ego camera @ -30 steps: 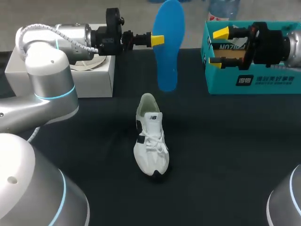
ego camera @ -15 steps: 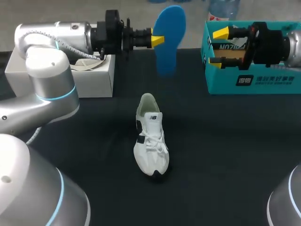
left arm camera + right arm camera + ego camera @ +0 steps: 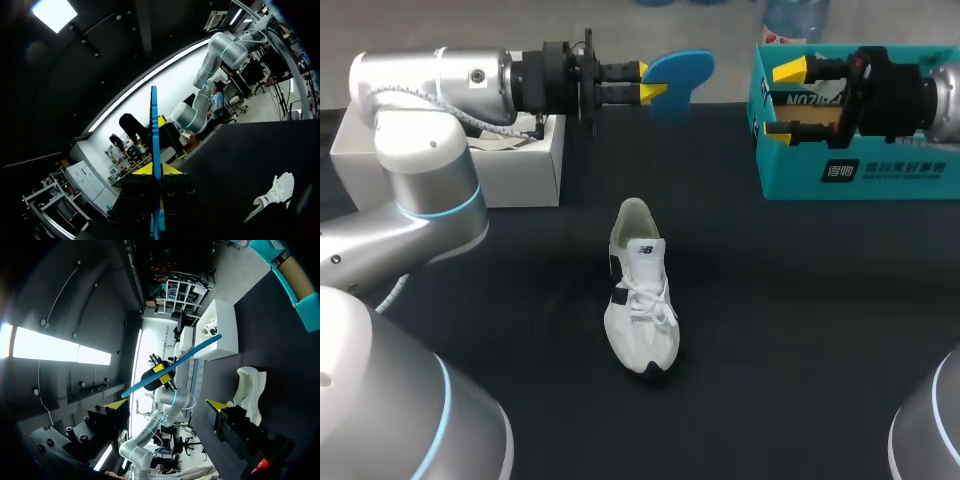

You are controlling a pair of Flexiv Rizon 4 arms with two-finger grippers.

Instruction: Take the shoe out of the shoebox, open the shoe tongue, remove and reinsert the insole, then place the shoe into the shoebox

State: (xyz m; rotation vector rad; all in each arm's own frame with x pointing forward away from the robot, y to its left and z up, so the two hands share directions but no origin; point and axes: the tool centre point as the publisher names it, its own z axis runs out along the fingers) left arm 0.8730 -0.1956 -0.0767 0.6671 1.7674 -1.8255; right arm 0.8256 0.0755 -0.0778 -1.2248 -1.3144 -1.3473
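The insole point(image 3: 680, 70) is blue, clamped between the left gripper's point(image 3: 656, 91) yellow tips. The right gripper point(image 3: 783, 99) is black, also yellow-tipped. White shoe point(image 3: 640, 300) with black side patches and toe. A teal box point(image 3: 880, 170), a white box point(image 3: 515, 165), a black table point(image 3: 800, 330).

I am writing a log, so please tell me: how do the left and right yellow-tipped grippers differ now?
The left gripper is shut on the flat blue foam insole; the right gripper is open and holds nothing. The left gripper is near the white box; the right gripper is before the teal cardboard box. Both hang above the black table.
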